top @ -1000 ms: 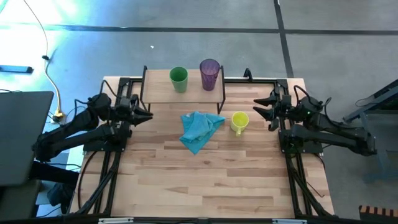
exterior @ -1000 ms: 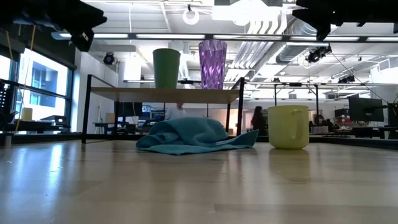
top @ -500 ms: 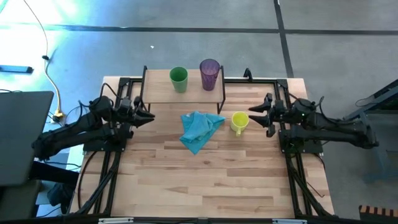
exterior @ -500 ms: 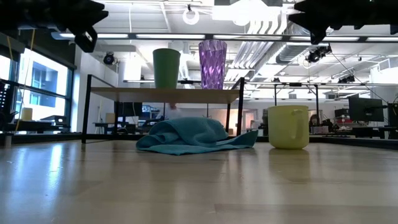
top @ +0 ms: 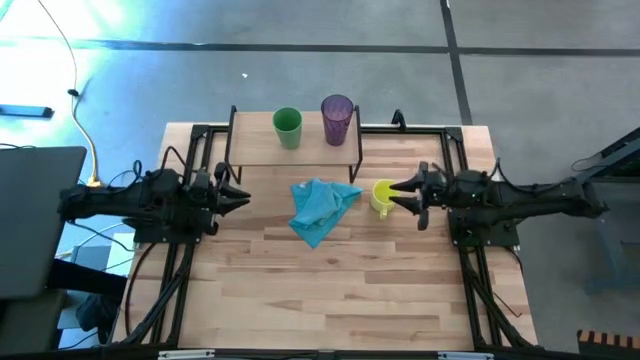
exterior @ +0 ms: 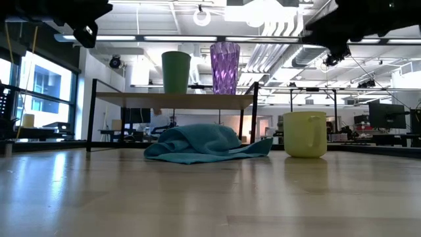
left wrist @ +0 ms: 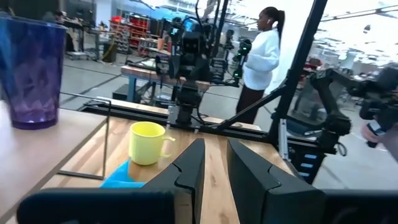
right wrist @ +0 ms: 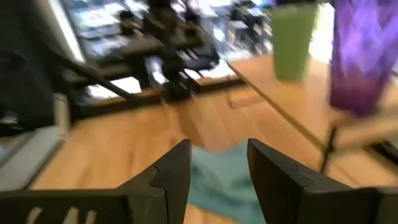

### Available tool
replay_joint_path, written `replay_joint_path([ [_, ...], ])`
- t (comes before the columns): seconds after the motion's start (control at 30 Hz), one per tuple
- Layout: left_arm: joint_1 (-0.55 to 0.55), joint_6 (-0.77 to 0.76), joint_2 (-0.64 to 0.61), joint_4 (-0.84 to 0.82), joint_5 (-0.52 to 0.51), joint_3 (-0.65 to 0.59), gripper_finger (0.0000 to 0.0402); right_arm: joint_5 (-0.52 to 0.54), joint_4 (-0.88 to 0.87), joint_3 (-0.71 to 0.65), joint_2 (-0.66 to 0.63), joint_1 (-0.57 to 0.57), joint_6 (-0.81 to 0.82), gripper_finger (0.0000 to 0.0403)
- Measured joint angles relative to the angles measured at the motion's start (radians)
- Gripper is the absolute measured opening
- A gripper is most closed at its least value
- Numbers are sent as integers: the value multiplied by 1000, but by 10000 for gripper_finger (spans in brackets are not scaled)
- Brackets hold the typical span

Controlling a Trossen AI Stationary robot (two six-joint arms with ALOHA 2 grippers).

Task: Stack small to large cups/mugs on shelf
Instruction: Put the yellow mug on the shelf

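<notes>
The yellow mug [top: 383, 195] stands upright on the table, right of the shelf, and also shows in the low view [exterior: 304, 133]. The green cup [top: 287, 128] and the purple ribbed tumbler [top: 337, 118] stand upright side by side on the shelf [top: 258, 150]. My right gripper [top: 393, 194] is open. It hangs over the mug's right side, well above it in the low view, with its fingers pointing toward the table's left. My left gripper [top: 240, 197] is open, left of the light blue cloth, pointing right.
A crumpled light blue cloth [top: 322, 208] lies on the table in front of the shelf, between the two grippers. The shelf's black metal legs [exterior: 92, 115] stand at the far side. Bare wood stretches toward the near edge. A person [left wrist: 261, 56] stands beyond the table.
My right gripper has moved toward the table's left, from beside its base to over the yellow mug. My left arm has swung round and its gripper has shifted slightly toward the near edge. The cups, mug and cloth have stayed put.
</notes>
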Motion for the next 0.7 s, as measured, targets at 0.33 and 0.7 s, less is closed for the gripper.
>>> replay_joint_path([
  [0.33, -66, 36, 0, -1, -113, 0, 58, 456, -104, 0, 98, 287, 216, 149],
  [0.7, -66, 54, 0, -2, -117, 0, 58, 803, -86, 1, 306, 479, 607, 149],
])
